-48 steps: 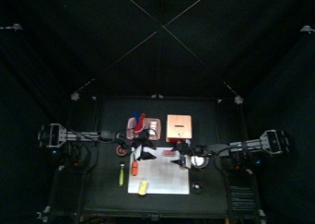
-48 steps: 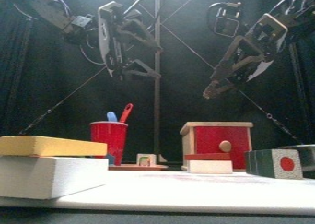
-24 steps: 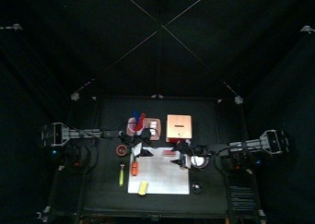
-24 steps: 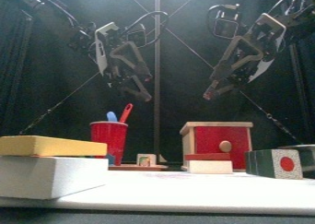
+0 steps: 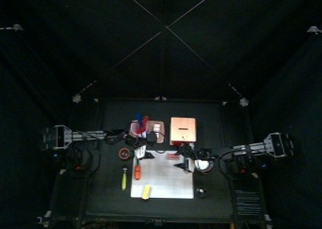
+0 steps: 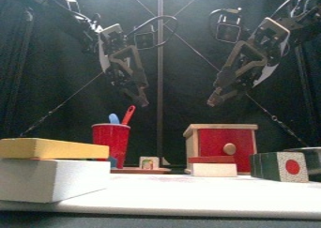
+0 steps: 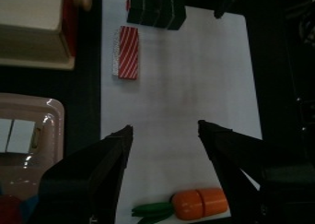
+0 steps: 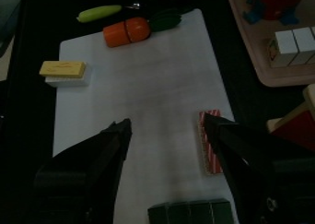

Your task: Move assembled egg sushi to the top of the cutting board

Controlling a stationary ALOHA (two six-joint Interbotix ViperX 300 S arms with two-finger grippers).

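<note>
My left gripper [image 7: 167, 149] hangs above the table with jaws spread wide, nothing between them. My right gripper [image 8: 167, 140] is also up in the air, jaws wide apart and empty.

Below my left jaws lies the cutting board [image 7: 185, 89], large, white, flat. On it, left wrist view only: a red-and-white striped piece [image 7: 128, 52] near one long edge, a dark green block [image 7: 157, 6] at the far end, and a toy carrot [image 7: 197, 203], orange with green top, at the near end. Beside the board sit a pale wooden box [image 7: 35, 29] and a pinkish tray [image 7: 28, 135] with small white blocks.

The left wrist view does not show the assembled egg sushi; the right wrist view does. The assembled egg sushi [image 8: 63, 71] is a small yellow slab on a white base, lying at the board's long edge, partly on the board, near the carrot end. Past that end lies a yellow-green stick [image 8: 99, 12].

Front view gives what the others miss: the sushi sits near and large at the left, yellow over white, and a red cup [image 6: 111, 141] holds blue and red utensils behind it. A red-fronted wooden box [image 6: 222, 143] stands mid-table.

Top view: sushi is a tiny yellow speck at the board's lower left corner.

No readable writing anywhere.
</note>
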